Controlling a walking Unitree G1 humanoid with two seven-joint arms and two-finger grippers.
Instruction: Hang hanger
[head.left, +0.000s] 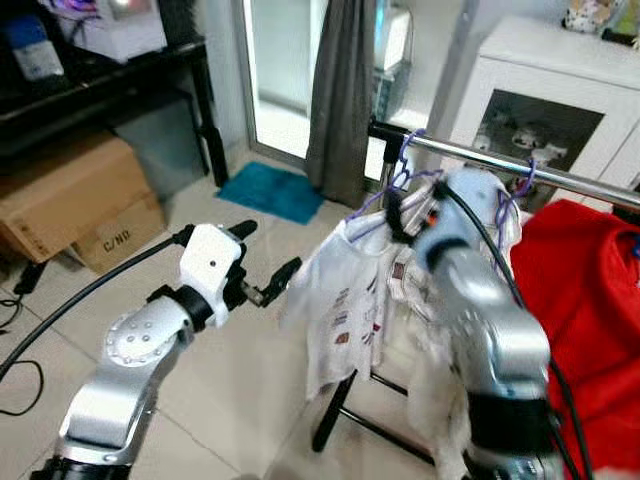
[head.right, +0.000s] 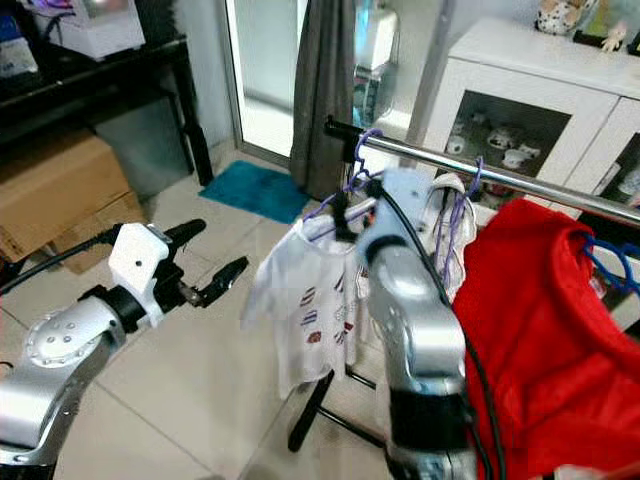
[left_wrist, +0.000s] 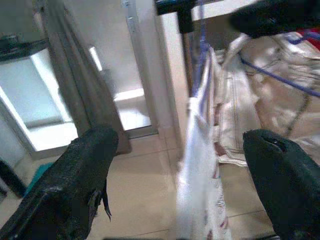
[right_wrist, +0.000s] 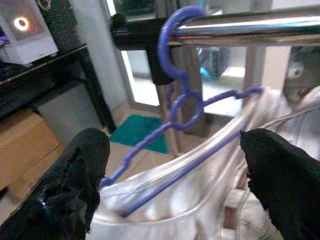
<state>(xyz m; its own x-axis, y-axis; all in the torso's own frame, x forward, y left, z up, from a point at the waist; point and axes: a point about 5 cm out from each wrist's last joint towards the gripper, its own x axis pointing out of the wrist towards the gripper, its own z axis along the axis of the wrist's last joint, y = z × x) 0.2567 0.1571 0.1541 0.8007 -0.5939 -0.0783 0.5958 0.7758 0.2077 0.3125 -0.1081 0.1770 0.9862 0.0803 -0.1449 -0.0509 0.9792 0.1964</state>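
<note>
A purple hanger (right_wrist: 186, 107) carrying a white printed shirt (head.left: 340, 300) hangs by its hook (right_wrist: 170, 30) over the chrome rail (right_wrist: 240, 27), near the rail's black end cap. My right gripper (right_wrist: 175, 150) is open just below and in front of the hook, its fingers (right_wrist: 87, 160) spread to either side of the hanger's neck without gripping it. In the left eye view it shows as the dark tip (head.left: 397, 215) against the shirt's collar. My left gripper (head.left: 268, 250) is open, level with the shirt and a short way to its left, pointing at it.
A second purple hanger (head.left: 522, 180) and a red garment (head.left: 590, 300) hang further right on the rail. The rack's black leg (head.left: 335, 410) stands on the tiled floor. Cardboard boxes (head.left: 60, 200), a teal mat (head.left: 270, 190), a grey curtain (head.left: 340, 90) and a white cabinet (head.left: 540, 110) surround the rack.
</note>
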